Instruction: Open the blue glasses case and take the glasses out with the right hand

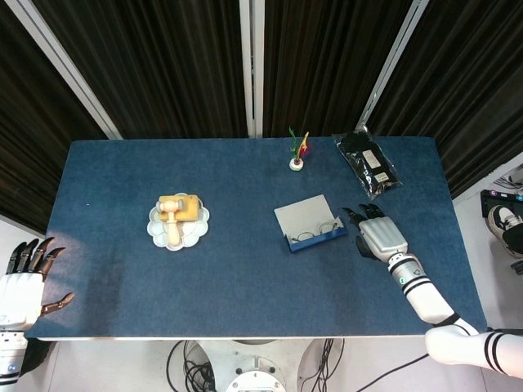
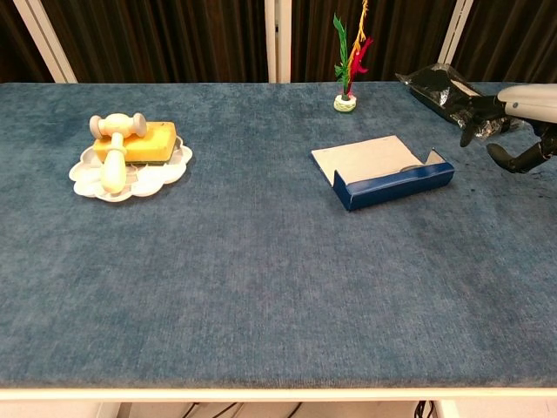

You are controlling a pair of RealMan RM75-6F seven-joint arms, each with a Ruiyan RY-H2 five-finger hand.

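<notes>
The blue glasses case (image 1: 309, 225) lies open on the table, right of centre, its pale lid flat behind the blue tray. The glasses (image 1: 315, 236) rest inside the tray in the head view; in the chest view the case's front wall (image 2: 396, 185) hides them. My right hand (image 1: 377, 235) hovers just right of the case, apart from it, fingers apart and holding nothing. It shows at the chest view's right edge (image 2: 513, 117). My left hand (image 1: 20, 282) stays off the table's near-left corner, fingers spread, empty.
A white plate (image 1: 155, 227) with a yellow block and a white mallet-like piece stands left of centre (image 2: 87, 174). A small plant ornament (image 1: 297, 151) and a black package (image 1: 369, 166) sit at the back right.
</notes>
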